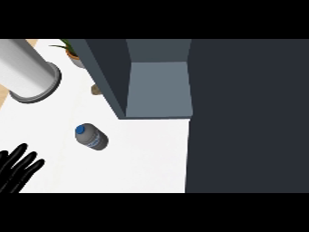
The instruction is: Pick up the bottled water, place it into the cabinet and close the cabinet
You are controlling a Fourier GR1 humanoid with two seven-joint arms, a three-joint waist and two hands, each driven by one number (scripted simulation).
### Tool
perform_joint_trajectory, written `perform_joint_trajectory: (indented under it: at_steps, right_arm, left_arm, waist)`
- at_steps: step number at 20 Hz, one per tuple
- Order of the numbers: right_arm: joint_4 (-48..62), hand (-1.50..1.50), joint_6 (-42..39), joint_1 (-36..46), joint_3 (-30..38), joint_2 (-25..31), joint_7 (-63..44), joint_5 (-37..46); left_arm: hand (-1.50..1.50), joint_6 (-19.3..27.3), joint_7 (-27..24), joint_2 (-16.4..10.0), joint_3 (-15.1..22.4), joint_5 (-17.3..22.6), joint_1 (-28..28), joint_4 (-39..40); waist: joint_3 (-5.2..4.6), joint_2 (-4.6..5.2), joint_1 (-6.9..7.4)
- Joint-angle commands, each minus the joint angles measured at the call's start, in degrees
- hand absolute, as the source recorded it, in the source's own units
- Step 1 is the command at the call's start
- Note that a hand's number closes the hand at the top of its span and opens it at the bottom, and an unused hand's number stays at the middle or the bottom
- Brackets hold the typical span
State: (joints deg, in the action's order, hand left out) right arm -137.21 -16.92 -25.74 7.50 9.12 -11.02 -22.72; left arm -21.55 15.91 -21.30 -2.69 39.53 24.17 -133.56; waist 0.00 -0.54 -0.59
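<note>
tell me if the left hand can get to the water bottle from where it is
Probably yes: the left hand is open, and only bare counter lies between it and the bottled water.

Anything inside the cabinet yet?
The cabinet shows only bare grey inner walls; the bottle stands outside on the counter. The dark panel at right covers the rest, so that part cannot be seen.
</note>
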Motion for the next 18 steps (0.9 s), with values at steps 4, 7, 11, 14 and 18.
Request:
perform_joint_trajectory:
  at_steps: [4, 7, 11, 14, 18]
  right_arm:
    - [-10.89, -1.5, -1.55, -6.29, 6.02, 2.06, -4.24, -14.97]
    - [-11.75, -1.5, 0.39, -4.31, 3.59, 0.87, -5.18, -11.51]
    - [-12.5, -1.5, -0.55, -5.66, 3.41, 0.09, -3.72, -11.13]
    - [-10.69, -1.5, -3.6, -7.82, 5.86, 1.26, -1.82, -14.52]
    - [-10.84, -1.5, -3.34, -7.5, 6.48, 1.57, -1.76, -14.83]
  left_arm:
    - [-1.5, -1.92, -0.49, -1.0, -6.07, 4.71, 0.36, 0.54]
    - [-1.5, -4.04, -1.75, -1.78, -7.23, 2.83, -5.06, 9.86]
    - [-1.5, -3.63, -1.5, -0.98, -5.7, -1.44, -8.21, 12.87]
    - [-1.5, -3.06, -2.88, 0.48, -4.63, -5.69, -12.18, 17.51]
    - [-1.5, -7.34, -8.36, 2.01, -3.49, -12.48, -13.07, 23.08]
  waist:
    - [-0.04, 0.05, -0.37]
    - [-0.12, 0.39, -0.78]
    - [-0.09, 0.4, -1.22]
    - [-0.07, 0.38, -2.02]
    - [-0.13, 0.35, -1.37]
